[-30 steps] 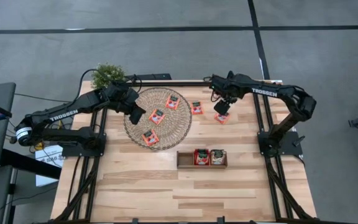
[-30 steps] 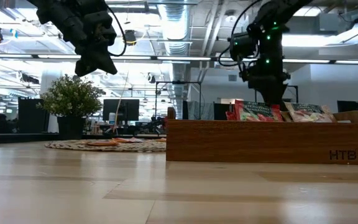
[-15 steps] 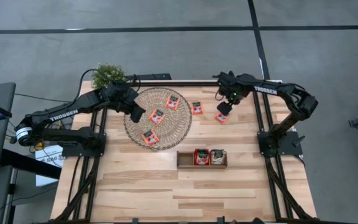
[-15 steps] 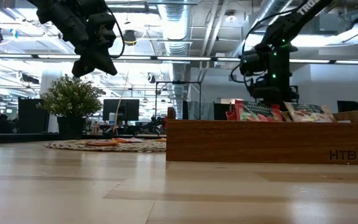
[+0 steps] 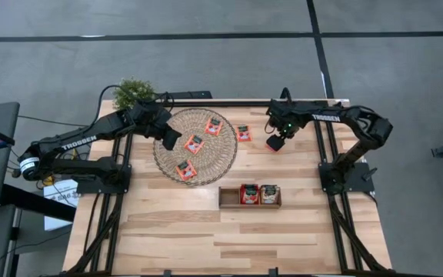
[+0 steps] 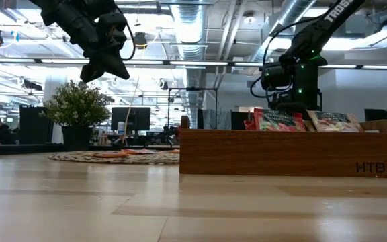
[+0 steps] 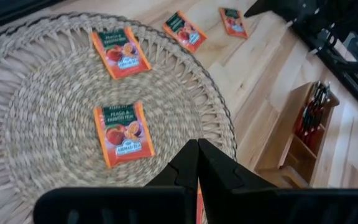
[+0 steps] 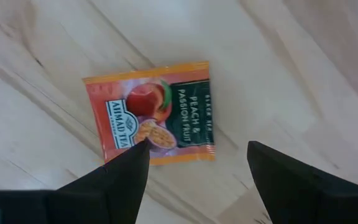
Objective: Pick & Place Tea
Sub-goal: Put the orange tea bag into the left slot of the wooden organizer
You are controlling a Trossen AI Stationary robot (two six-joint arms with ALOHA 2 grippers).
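**Right gripper spread over a loose sachet; left gripper shut above the mat**

The table [image 5: 229, 238] is bare wood across the whole lower half of the high view, with open room on both sides of the wooden tray [image 5: 251, 205], which sits just below centre. The woven mat [image 5: 168, 165] fills the upper-left middle, its rim near the table's far edge and the potted plant [image 5: 133, 91].

The left gripper [image 5: 169, 140] hangs over the mat's left part, fingers pressed together, holding nothing. The right gripper [image 5: 277, 141] is at upper right of centre, jaws spread wide, directly over one tea sachet [image 8: 151, 114] on bare wood.

Three sachets [image 5: 194, 143] lie on the mat; a fourth [image 5: 243, 132] lies just off its right rim.

The right wrist view shows the sachet under the right gripper, flat between the spread fingers [image 8: 114, 177], untouched. The low view shows two sachets [image 6: 277, 121] upright in the tray.
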